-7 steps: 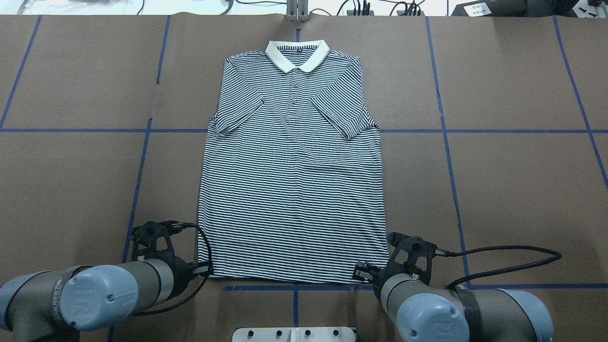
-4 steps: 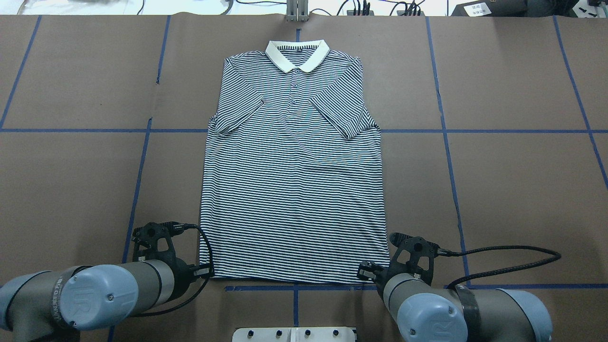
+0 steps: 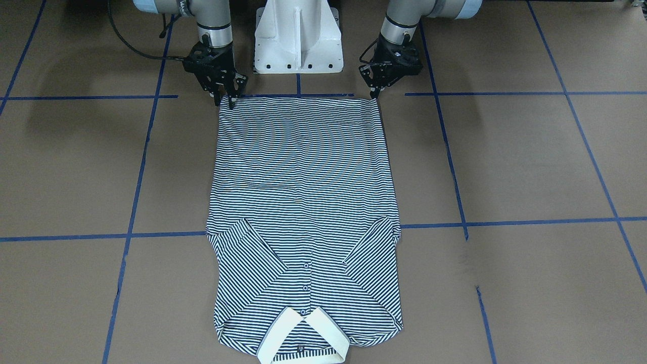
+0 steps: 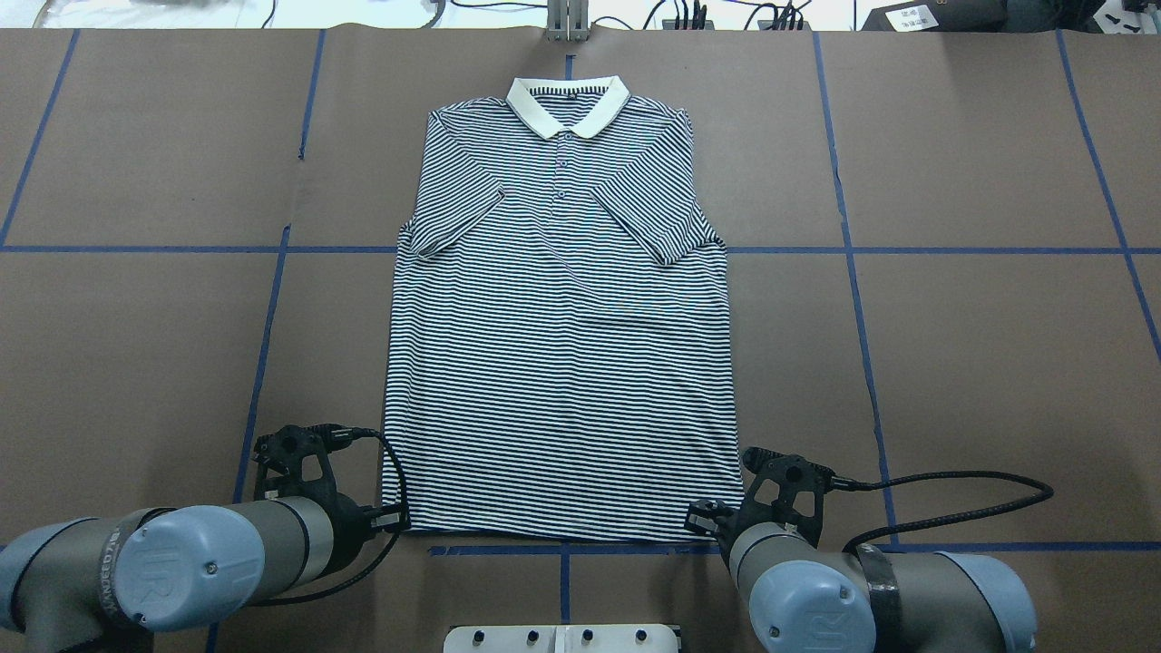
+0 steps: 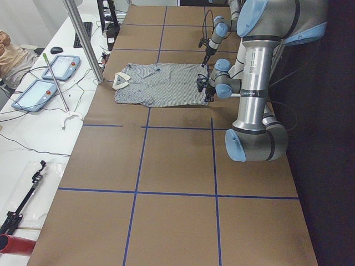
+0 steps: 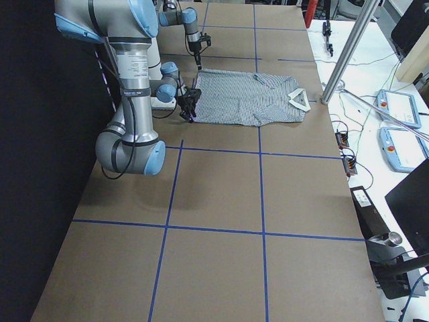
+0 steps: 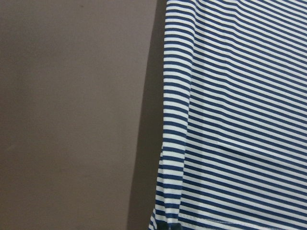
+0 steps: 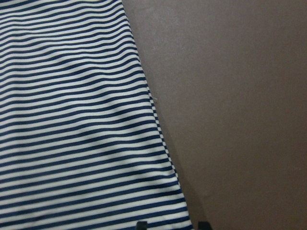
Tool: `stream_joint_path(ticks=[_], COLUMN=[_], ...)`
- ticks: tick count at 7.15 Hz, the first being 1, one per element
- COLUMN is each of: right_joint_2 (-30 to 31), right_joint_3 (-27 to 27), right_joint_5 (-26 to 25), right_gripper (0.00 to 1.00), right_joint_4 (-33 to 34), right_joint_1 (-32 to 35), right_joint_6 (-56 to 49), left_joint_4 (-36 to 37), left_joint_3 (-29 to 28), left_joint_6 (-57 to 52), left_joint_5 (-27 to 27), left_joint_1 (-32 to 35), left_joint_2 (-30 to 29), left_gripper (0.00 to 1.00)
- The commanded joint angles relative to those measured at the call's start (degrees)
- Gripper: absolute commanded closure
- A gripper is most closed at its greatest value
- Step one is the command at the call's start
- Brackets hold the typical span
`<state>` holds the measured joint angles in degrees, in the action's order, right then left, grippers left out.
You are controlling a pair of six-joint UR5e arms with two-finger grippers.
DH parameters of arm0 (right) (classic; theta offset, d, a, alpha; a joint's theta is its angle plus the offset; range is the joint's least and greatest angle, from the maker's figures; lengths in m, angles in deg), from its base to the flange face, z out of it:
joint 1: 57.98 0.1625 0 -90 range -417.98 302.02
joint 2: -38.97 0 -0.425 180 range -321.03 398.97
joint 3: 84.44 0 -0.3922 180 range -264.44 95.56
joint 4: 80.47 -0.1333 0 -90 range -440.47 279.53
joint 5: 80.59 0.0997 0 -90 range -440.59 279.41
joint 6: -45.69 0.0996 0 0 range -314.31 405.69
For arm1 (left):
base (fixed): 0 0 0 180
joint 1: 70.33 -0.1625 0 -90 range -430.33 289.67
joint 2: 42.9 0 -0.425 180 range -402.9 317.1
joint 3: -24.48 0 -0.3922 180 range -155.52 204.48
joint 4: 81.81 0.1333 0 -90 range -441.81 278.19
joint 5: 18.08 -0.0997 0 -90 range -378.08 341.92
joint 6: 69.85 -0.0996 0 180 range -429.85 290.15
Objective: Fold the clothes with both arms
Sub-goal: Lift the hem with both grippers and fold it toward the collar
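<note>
— Hem position relative to the right gripper (image 3: 226, 100) is wanted.
— One hem corner of the striped polo shirt (image 4: 558, 363) is found right at its tips. The rest of the shirt is spread flat on the brown table (image 4: 952, 363), stretching away from the gripper, with the cream collar (image 4: 567, 104) at the far end.
— How is that gripper set?
— Its fingertips (image 8: 141, 224) are seen parted in the wrist view, with the hem corner lying between them. No clamping on the cloth is shown.
— And the left gripper (image 3: 375, 94)?
— It is placed at the other hem corner, with the shirt lying beyond it and toward the other gripper. Its jaws are closed on that corner. Both sleeves (image 4: 453, 204) are seen folded in over the chest.
</note>
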<state>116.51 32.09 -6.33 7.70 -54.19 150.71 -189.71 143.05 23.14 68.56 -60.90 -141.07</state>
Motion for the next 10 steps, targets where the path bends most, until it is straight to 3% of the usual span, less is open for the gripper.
stream_joint_path(ticks=[1, 3, 4, 5, 7, 8, 10], right_joint_2=[-0.20, 0.42, 1.99, 2.44, 0.87, -4.27, -8.87], right_joint_3=[0.62, 2.98, 8.83, 16.80, 36.56, 38.66, 35.63], right_joint_5=[-0.26, 0.09, 0.53, 2.10, 8.23, 14.53, 15.47], right_gripper=[1.00, 1.00, 1.00, 1.00, 1.00, 1.00, 1.00], right_joint_4=[-0.02, 0.59, 3.21, 9.76, 29.41, 34.91, 37.07], right_joint_1=[0.16, 0.42, 0.95, 0.95, 1.65, 5.22, 10.41], right_joint_6=[0.01, -0.51, -0.95, -1.13, -1.13, -1.22, -9.97], left_joint_4=[-0.03, 0.06, 0.84, 3.37, 24.28, 32.41, 36.53], left_joint_3=[0.00, 0.09, 3.31, 9.26, 27.58, 32.38, 27.02], left_joint_6=[0.00, 0.00, -0.18, -2.53, -2.73, -5.42, -16.47], left_joint_5=[0.02, 0.02, 1.58, 4.91, 10.08, 13.43, 15.22], left_joint_1=[0.06, 0.06, 0.32, 1.28, 1.99, 5.56, 13.38], left_joint_2=[-0.09, -0.09, 0.26, 1.39, 0.27, -4.61, -12.98], left_gripper=[1.00, 1.00, 1.00, 1.00, 1.00, 1.00, 1.00])
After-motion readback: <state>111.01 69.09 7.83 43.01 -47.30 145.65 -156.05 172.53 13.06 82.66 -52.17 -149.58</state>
